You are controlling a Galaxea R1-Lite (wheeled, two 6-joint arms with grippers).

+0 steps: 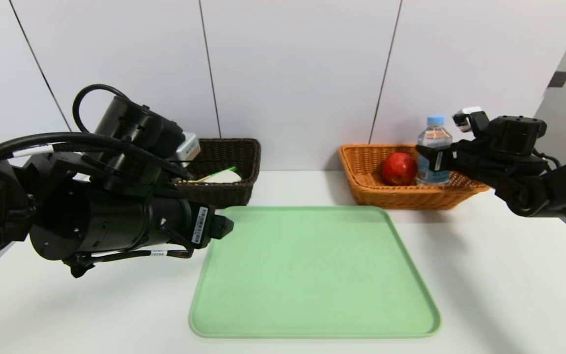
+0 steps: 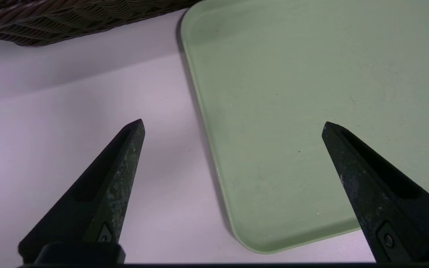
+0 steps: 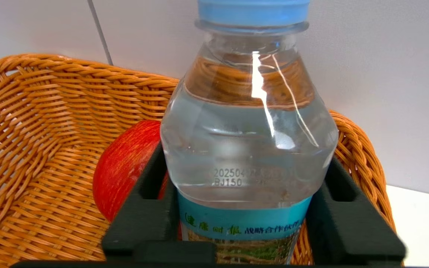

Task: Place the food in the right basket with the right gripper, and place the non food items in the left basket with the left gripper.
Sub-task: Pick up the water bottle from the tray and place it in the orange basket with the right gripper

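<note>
The clear water bottle (image 1: 434, 152) (image 3: 248, 149) stands upright inside the orange right basket (image 1: 361, 167) (image 3: 32, 130), beside the red apple (image 1: 398, 168) (image 3: 125, 171). My right gripper (image 1: 433, 162) (image 3: 246, 160) is opening around the bottle at its blue label, one finger on each side. The dark brown left basket (image 1: 243, 167) (image 2: 69, 18) holds a white soap bar (image 1: 226, 178) and a spoon with a green handle (image 1: 219, 172); my left arm hides the rest of its inside. The left gripper (image 1: 224, 226) (image 2: 233, 124) hangs open and empty over the green tray's left edge.
A light green tray (image 1: 312, 270) (image 2: 311, 93) lies bare in the middle of the white table (image 1: 509, 295). A white panelled wall stands close behind both baskets. My bulky left arm (image 1: 91, 216) reaches across in front of the left basket.
</note>
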